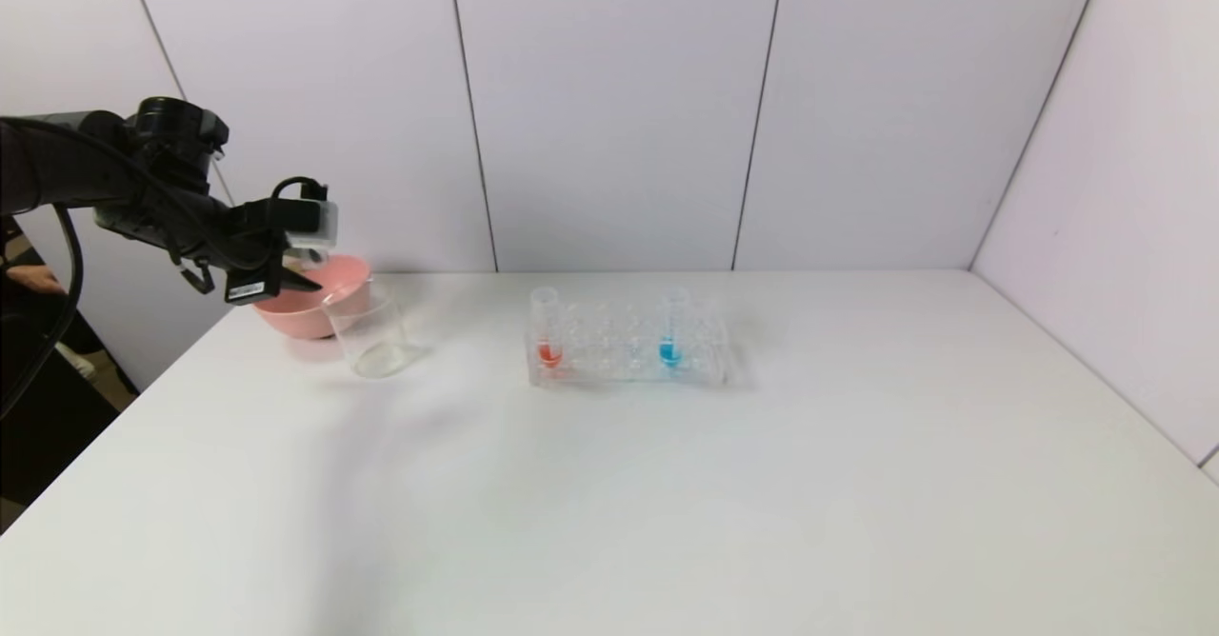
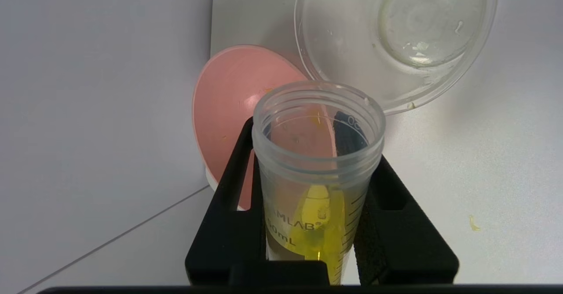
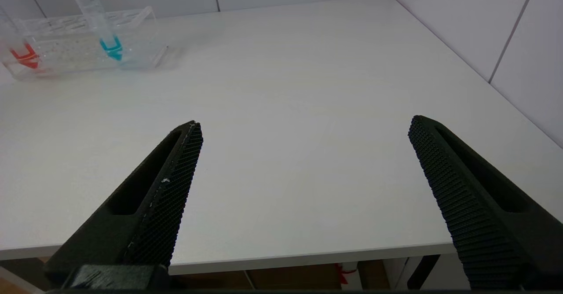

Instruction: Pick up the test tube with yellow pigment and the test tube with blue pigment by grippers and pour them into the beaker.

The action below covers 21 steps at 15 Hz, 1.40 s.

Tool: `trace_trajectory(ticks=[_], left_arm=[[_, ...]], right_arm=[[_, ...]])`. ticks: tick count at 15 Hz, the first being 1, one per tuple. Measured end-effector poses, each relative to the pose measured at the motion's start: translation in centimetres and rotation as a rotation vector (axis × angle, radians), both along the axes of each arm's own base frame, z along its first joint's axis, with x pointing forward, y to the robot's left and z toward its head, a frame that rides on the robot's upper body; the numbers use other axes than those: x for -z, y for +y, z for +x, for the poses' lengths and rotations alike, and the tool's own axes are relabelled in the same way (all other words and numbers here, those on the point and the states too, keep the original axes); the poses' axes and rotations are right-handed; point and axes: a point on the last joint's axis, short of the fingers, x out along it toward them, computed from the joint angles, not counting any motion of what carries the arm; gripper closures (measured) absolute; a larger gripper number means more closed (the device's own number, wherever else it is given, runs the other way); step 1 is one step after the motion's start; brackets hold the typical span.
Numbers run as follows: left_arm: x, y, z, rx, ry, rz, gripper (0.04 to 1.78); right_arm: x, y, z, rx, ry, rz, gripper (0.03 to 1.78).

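My left gripper is at the far left, above the pink bowl and next to the beaker. In the left wrist view it is shut on the test tube with yellow pigment, tilted with its open mouth near the beaker's rim; yellow liquid lies along the tube's lower side. The beaker looks clear inside. The test tube with blue pigment stands upright in the rack, also in the right wrist view. My right gripper is open and empty over the table's near edge, out of the head view.
A clear rack at mid-table also holds a red-tipped tube. A pink bowl stands just behind the beaker. A small yellow drop lies on the table. Walls close the back and right sides.
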Motion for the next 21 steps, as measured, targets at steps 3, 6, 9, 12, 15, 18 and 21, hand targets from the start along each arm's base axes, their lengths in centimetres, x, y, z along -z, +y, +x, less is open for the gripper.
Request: trace_trajectory(ticks=[3,6,9,12,15,18,21], left_arm=[[-0.14,0.03,-0.07,-0.016,-0.002,0.051,1.28],[-0.22,-0.04,-0.09,-0.004,-0.008,0.11,1.28],[-0.32,-0.07,-0.09,-0.007,-0.013,0.12,1.28],[-0.31,-0.4,-0.04,-0.007,-0.01,0.129,1.28],[-0.3,-0.62,-0.03,-0.009,-0.006,0.127,1.28],[-0.27,-0.7,-0.05,-0.008,-0.001,0.126,1.28],[0.11,-0.76,-0.56,-0.018,0.063,0.115,1.28]], right_arm=[[0.0,0.0,0.0,0.0,0.0,0.0,0.1],[0.0,0.0,0.0,0.0,0.0,0.001,0.1],[0.0,0.0,0.0,-0.001,0.0,0.001,0.1],[0.0,0.0,0.0,0.0,0.0,0.001,0.1],[0.0,0.0,0.0,0.0,0.0,0.001,0.1],[0.0,0.0,0.0,0.0,0.0,0.001,0.1],[0.0,0.0,0.0,0.0,0.0,0.002,0.1]])
